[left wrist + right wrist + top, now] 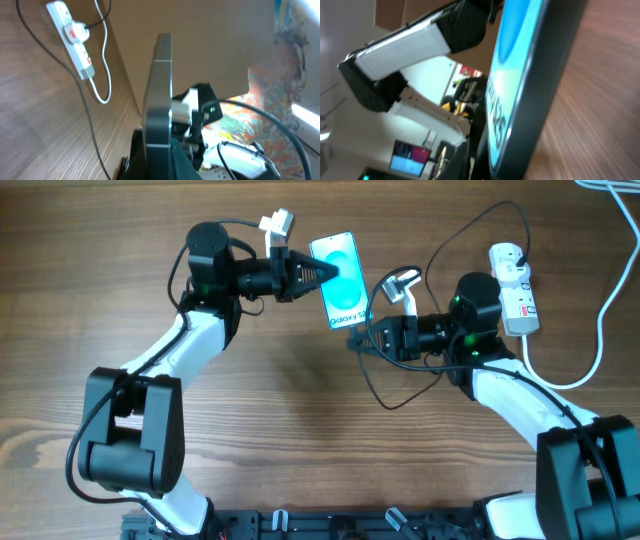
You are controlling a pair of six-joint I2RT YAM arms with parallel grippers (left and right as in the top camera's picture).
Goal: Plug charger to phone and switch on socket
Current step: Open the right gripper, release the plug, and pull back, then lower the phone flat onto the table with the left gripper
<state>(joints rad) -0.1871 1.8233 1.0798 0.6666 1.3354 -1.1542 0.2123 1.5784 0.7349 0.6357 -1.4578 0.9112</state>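
Now your left tool [330, 275] is pinching the phone [348, 298] near the counter's [300, 440] far edge. Your right tool [360, 338] is sitting at the phone's near end; it is nearly shut.

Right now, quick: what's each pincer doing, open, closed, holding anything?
Left pincer: closed on the flat turquoise-screened smartphone.
Right pincer: by the smartphone's lettered end; nearly closed.

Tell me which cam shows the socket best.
Overhead: the whole socket shows face-on and unblocked at the frame's right, red markings visible. Left wrist catches it top left, clear but at a slant, one end near the frame edge. Right wrist doesn't show it.
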